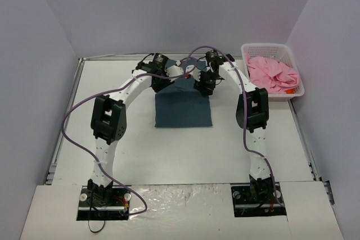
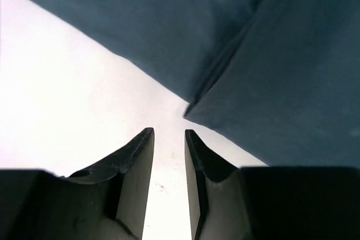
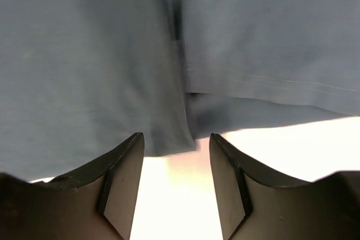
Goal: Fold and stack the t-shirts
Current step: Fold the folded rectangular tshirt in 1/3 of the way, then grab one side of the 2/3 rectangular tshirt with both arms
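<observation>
The left hand (image 2: 169,133) is gaping narrowly and the right hand (image 3: 176,139) wider, both empty, at the side edges of the folded teal t-shirt (image 1: 183,111) on the bench (image 1: 140,150).

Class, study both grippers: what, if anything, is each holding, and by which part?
Nothing is held. The left gripper and right gripper are both open, with no cloth pinched; the blue t-shirt lies loose on the table just in front of them.

Plain pale grey walls (image 1: 169,9) close in a white counter (image 1: 185,150) on three sides under even, soft light.
</observation>
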`<state>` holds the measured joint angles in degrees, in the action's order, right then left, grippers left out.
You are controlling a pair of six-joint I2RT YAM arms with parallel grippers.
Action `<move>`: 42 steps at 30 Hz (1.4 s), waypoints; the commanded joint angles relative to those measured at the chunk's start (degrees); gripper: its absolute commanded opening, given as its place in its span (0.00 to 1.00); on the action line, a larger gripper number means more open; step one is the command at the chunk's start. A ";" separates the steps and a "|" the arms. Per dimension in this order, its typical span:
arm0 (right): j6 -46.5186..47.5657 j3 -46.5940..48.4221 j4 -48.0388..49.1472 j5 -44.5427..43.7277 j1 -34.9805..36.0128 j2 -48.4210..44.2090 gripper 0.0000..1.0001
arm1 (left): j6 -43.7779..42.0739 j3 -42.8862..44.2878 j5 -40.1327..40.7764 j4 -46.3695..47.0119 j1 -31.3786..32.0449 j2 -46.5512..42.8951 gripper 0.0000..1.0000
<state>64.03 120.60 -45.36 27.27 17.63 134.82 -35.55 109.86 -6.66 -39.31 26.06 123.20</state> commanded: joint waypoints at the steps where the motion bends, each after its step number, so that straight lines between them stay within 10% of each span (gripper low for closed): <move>1: -8.12 5.34 1.68 -1.34 -1.63 0.70 0.47 | -2.51 1.76 3.39 4.32 1.53 -4.89 0.28; 9: -14.54 4.94 4.41 -3.45 -1.63 -6.31 0.48 | -1.28 -4.03 4.29 4.77 1.80 -17.96 0.30; 20: -18.32 -29.34 4.58 2.96 -1.63 -33.65 0.48 | -1.10 -44.79 6.04 12.94 12.51 -43.64 0.30; 42: -23.51 -42.02 5.73 6.57 -7.08 -35.69 0.48 | -3.03 -56.78 4.55 25.77 15.60 -36.37 0.30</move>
<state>41.50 76.42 -38.33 33.01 10.24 97.95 -37.50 51.77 -0.93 -15.25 41.30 86.19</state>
